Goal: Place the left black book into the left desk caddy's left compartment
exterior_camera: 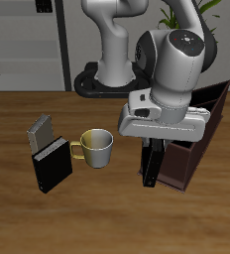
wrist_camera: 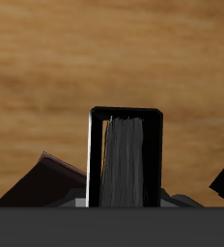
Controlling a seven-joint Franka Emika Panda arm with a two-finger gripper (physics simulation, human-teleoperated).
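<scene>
My gripper [exterior_camera: 153,142] is shut on the left black book [exterior_camera: 149,165] and holds it upright. The book's lower end hangs just above the table, close beside the near end of the left desk caddy [exterior_camera: 198,139], outside its walls. The caddy is a long dark brown box that runs back toward the table's rear. In the wrist view the black book [wrist_camera: 126,114] shows edge-on between my fingers, over bare wood. Dark parts of the caddy [wrist_camera: 37,183] show at the left. I cannot make out the caddy's compartments behind my arm.
A pale mug [exterior_camera: 96,147] stands beside the held book. A thicker black book [exterior_camera: 53,165] and a grey book [exterior_camera: 40,129] stand beyond the mug. The robot's base [exterior_camera: 107,77] is at the back of the table.
</scene>
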